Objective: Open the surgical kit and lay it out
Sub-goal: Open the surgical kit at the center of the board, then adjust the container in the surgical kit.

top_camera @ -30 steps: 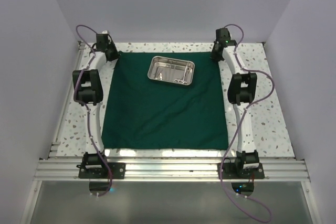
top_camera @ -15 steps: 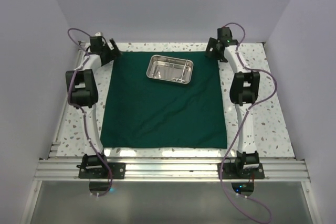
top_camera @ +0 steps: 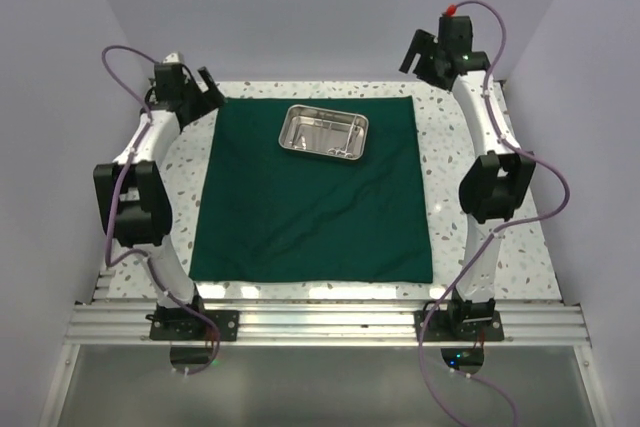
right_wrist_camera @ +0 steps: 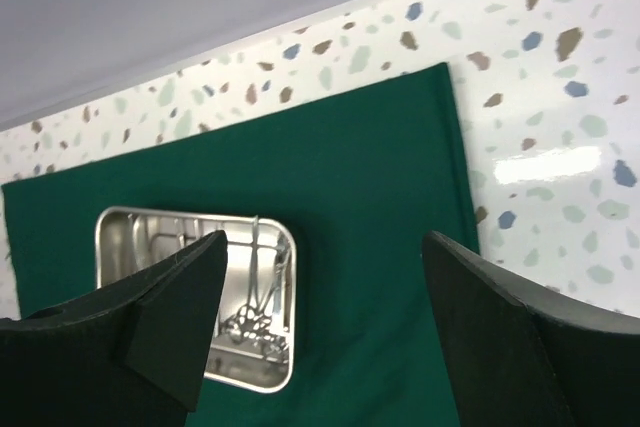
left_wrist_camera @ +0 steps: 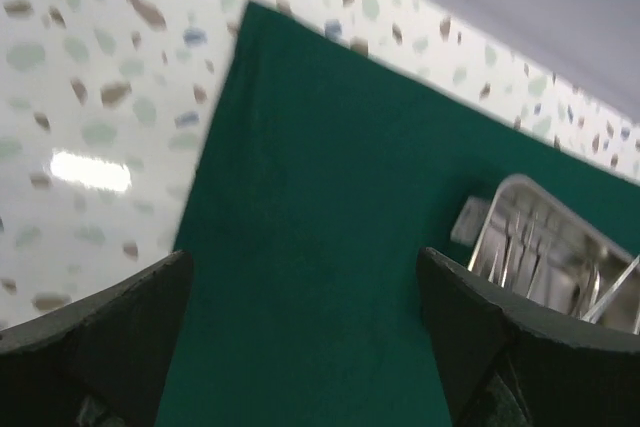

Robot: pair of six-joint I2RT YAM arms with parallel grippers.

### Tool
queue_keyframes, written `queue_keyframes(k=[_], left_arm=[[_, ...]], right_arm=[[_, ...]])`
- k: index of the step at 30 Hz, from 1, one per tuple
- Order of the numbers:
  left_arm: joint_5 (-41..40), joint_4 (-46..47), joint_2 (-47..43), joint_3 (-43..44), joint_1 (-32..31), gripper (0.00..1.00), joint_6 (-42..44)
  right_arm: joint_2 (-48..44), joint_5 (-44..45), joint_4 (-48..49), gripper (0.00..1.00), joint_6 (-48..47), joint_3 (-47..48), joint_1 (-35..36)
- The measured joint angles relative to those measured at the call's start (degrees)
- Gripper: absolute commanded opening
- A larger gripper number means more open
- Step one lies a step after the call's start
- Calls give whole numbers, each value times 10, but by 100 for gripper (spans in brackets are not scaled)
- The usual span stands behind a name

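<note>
Where the two arms are bolted at its near edge, a white speckled tabletop [top_camera: 470, 147] is listed first, as the surface on which everything else rests.

Large dark green square cloth sheet [top_camera: 310, 207]: spread flat across the middle of the table, with all four corners laid out and light creasing seen toward the near side.

Shiny rectangular steel tray [top_camera: 303, 133]: set on the far part of the cloth, about midway between its left and right edges and well inside them.

Left gripper [top_camera: 207, 90]: held over the far left corner of the cloth, clear of the fabric. Its jaws are spread wide and nothing is gripped. The tray is placed to its right, well apart from it; in the left wrist view only that corner of the cloth is seen between the black fingers [left_wrist_camera: 110, 327].

Right gripper [top_camera: 412, 53]: raised beyond the far right corner of the cloth, its jaws likewise parted wide with nothing held. The tray is located to its left and nearer, well apart.

Small steel instruments [top_camera: 342, 144]: gathered inside the tray, mostly toward its right half; scissor-type handles can be made out, but individual pieces cannot be told apart.
</note>
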Motion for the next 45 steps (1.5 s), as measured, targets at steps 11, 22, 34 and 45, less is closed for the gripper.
queue_keyframes(k=[11,22,34,45], left_arm=[[-6,-30,-207,-305,-156,95,-7],[-25,-88,-413,-370,-160,95,-19],[-36,-135,-444,-399,-160,94,-20],[-37,-141,-445,-405,-160,93,-19]], right_arm=[[65,-31,-99,77,6,10,106],[87,-16,-119,74,25,1,106],[141,-30,-104,33,50,-31,108],[181,-34,-84,19,72,34,114]])
